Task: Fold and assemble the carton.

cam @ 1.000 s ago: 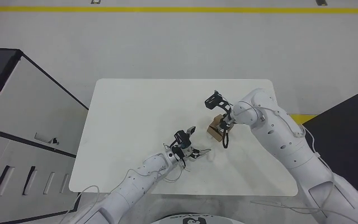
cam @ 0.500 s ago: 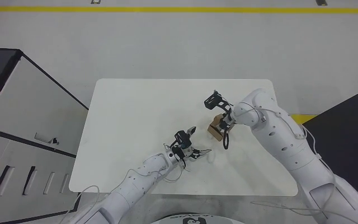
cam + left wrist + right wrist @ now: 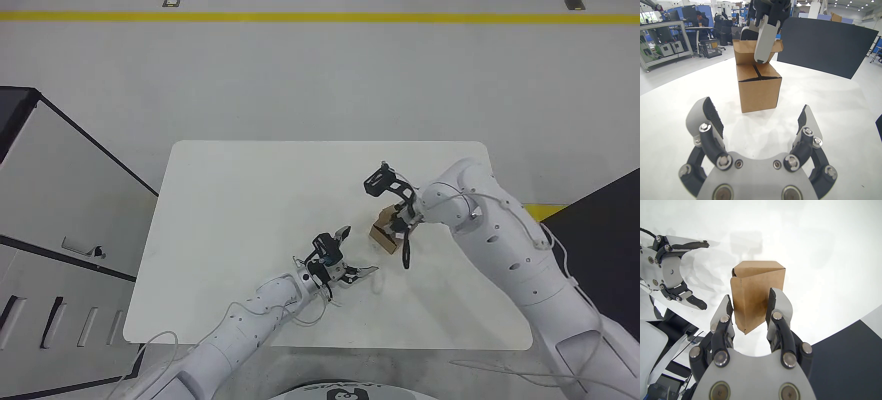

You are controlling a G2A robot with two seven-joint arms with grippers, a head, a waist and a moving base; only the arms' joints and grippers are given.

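A small brown carton (image 3: 383,229) stands on the white table (image 3: 240,200), right of centre. Its inner top flaps (image 3: 757,73) are folded in and its lid flap (image 3: 743,50) stands upright. My right gripper (image 3: 750,293) comes down from above and is partly open around the lid flap (image 3: 749,298), not clamped on it. One of its fingers (image 3: 764,45) reaches down to the carton's top. My left gripper (image 3: 755,105) is open, low over the table just short of the carton (image 3: 758,91) and holding nothing. In the top view the left gripper (image 3: 352,256) sits left and nearer than the carton.
A dark panel (image 3: 825,47) stands past the table's far edge behind the carton. A dark cabinet (image 3: 40,190) borders the table on the left. Bare table surface (image 3: 250,210) stretches to the left of both grippers.
Almost nothing differs. The right arm has shifted very slightly at the carton; the left gripper stays open in the same spot.
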